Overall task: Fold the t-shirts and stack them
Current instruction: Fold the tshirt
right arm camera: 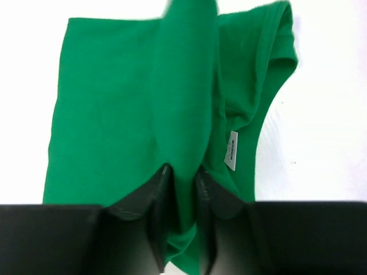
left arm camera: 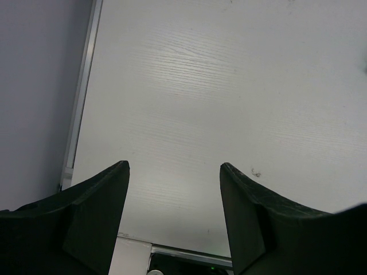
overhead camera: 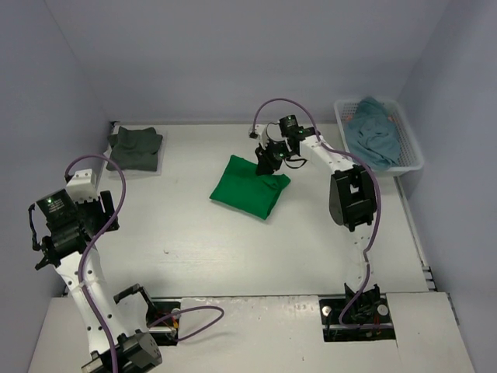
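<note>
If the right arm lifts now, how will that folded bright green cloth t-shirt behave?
Probably floppy: the bright green cloth t-shirt puckers into a soft ridge where the right gripper pinches it. Lifted, its folded layers would likely hang down and come undone. It looks thin and light, so the pinch should hold.

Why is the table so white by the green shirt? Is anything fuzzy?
Right wrist view: the table is washed out white around the green shirt; its lifted fold is blurry up close. Left wrist view: a soft bright patch on the table.
</note>
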Controlling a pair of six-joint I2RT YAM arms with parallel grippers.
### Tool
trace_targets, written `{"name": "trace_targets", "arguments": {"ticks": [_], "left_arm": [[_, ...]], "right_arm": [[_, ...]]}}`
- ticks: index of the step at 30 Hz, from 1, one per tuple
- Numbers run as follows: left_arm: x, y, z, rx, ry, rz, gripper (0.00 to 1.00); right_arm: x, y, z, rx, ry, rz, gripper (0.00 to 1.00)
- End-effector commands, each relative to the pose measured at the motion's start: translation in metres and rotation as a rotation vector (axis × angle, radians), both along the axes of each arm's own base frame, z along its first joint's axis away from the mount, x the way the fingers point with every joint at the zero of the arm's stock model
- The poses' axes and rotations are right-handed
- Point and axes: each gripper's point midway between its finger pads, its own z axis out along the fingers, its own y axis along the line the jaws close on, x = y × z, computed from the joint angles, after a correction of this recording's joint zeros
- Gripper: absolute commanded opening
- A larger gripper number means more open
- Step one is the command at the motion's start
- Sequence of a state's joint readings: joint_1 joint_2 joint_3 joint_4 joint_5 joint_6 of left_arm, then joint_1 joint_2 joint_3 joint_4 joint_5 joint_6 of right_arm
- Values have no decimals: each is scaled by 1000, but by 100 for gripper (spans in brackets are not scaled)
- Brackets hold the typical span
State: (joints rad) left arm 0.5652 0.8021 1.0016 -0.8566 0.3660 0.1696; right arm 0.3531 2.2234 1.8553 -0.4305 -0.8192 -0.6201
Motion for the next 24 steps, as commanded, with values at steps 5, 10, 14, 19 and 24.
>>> {"name": "trace_targets", "arguments": {"ticks": [5,10,14,19,24], "left_arm": [[9,4,13,13,-51,0,59],[7,2,14,12,-68,-1,59],[5,0,13,5,-75,-2,59],[6,0,11,-6,-63,-7,59],[7,-3,11,-17,-61,-22,59]], "right_arm": [[12,0,7,5,-37,-15,27],[28,-5,16,1,-65,-118,35],[37,-6,38,40,-147,-183,37],[44,-15,64,36,-216,-288,41],[35,-21,90,15,-253,-322,44]]}}
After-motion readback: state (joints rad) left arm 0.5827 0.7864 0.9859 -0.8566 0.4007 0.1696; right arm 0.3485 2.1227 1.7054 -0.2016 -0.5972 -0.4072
